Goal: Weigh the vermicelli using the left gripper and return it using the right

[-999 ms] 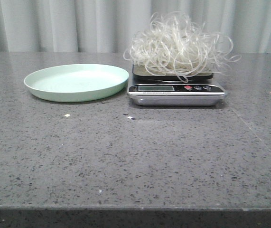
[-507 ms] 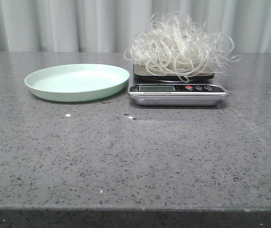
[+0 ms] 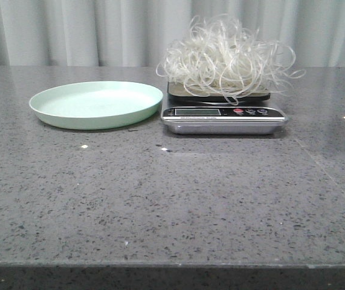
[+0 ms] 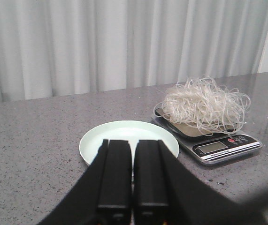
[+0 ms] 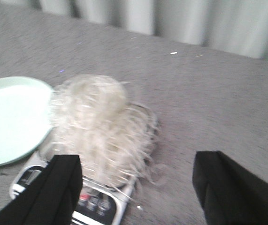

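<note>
While our right claw (image 5: 136,187) hung spread wide off to the side of the scale (image 5: 72,197), its fingers (image 5: 63,187) apart and holding nothing, the wrist picture came out blurred, which we took as a sign that this arm was moving. Our left claw (image 4: 133,187) sat with its fingers (image 4: 115,178) pressed together, empty, drawn back on the near side of the plate (image 4: 94,145) and well apart from the scale (image 4: 209,140).

From the front, the vermicelli (image 3: 228,57) lay piled on the scale (image 3: 223,115), strands hanging over the pan's edges, and the plate (image 3: 51,112) beside it held nothing. We judged the weighing half done: the left claw had let go and the right one was lining up for the return to the plate.

Against the two earlier front pictures, almost nothing differed. The heap kept its shape on the pan, the plate stayed just beside the scale, and neither arm showed in any of the three. We saw only a slight sideways shift of the whole scene, too small to call a move of anything on the table (image 3: 172,205).
</note>
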Available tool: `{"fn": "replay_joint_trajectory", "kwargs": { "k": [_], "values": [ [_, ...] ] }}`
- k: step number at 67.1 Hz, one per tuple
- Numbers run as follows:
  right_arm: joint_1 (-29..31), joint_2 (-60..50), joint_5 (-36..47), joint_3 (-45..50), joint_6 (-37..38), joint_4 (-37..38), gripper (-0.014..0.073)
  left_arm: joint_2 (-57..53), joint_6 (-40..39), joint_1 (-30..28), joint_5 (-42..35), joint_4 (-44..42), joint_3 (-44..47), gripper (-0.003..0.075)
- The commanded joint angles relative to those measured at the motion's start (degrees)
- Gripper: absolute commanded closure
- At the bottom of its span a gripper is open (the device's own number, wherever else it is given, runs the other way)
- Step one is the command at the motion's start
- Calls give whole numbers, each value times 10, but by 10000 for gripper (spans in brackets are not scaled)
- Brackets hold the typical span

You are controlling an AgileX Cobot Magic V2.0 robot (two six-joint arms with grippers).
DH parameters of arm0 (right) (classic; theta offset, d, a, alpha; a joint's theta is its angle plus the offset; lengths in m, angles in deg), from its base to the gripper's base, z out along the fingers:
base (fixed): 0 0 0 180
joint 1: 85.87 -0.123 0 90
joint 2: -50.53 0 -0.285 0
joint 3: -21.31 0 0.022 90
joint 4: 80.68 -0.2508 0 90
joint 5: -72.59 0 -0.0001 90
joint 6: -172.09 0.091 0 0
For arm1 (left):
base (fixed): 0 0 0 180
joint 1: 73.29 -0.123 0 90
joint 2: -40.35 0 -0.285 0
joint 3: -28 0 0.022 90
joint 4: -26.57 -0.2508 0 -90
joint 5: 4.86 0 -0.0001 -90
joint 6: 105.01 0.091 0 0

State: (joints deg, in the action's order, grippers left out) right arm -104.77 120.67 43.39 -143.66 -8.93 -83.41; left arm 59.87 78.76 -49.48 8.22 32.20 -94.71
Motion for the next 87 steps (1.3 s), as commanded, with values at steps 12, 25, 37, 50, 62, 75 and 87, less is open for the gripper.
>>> {"fn": "replay_joint_trajectory", "kwargs": {
  "k": [12, 25, 37, 50, 62, 75, 87],
  "values": [
    [-39, 159, -55, -174, -7, 0, -6, 6, -2, -1, -47, 5, -16, 586],
    [-39, 266, -132, -265, -10, 0, -6, 6, -2, -1, -47, 5, -16, 586],
    [-39, 336, -165, -307, -37, 0, -6, 6, -2, -1, -47, 5, -16, 586],
    [-39, 388, -188, -331, -50, 0, -6, 6, -2, -1, -47, 5, -16, 586],
    [-39, 423, -220, -354, -50, 0, 36, 6, -2, -1, -47, 5, -16, 586],
    [-39, 434, -268, -395, -54, -13, 455, 6, -2, -1, -47, 5, -16, 586],
    [-44, 432, -299, -491, -54, -46, 413, 6, -2, -1, -47, 5, -16, 586]
  ]
}}
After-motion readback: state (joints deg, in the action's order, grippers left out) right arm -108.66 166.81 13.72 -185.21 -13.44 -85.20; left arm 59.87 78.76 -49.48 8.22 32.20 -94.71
